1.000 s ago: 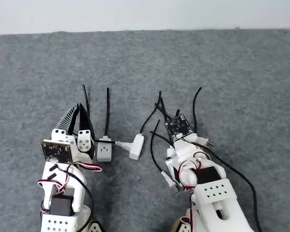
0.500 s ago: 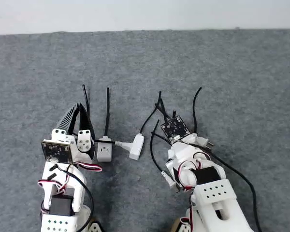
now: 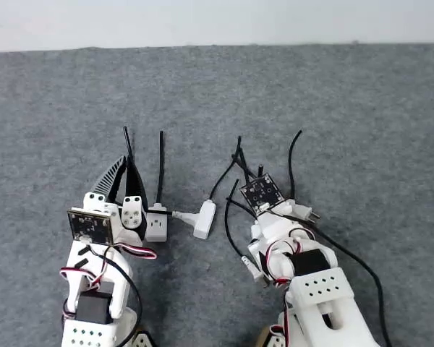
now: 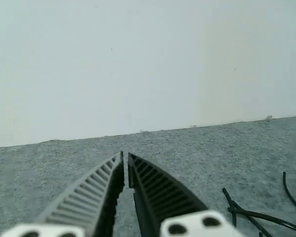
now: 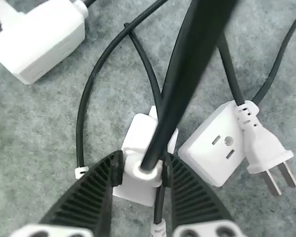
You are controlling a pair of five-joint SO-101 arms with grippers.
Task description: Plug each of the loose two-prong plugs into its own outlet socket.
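Observation:
In the right wrist view my right gripper [image 5: 141,163] is shut on a white plug [image 5: 138,133] whose thick black cord [image 5: 187,74] rises toward the camera; its prongs are hidden. Right beside it lies a white outlet socket [image 5: 212,148], with a loose two-prong plug [image 5: 266,158] against its side. Another white socket block [image 5: 37,42] lies farther off. In the high view my left gripper [image 3: 126,165] is shut on nothing, just left of a white socket [image 3: 156,224]. A black cord passes over that socket to a white plug in another white socket block [image 3: 204,218].
Several black cords [image 3: 235,170] cross and loop on the grey carpet between the two arms and around the right wrist [image 3: 264,191]. A pale wall [image 4: 148,64] stands at the far edge. Open carpet [image 3: 333,101] stretches beyond the cords.
My left gripper has stayed shut and shifted a little to the right. The right wrist edged slightly toward the cords, then held still.

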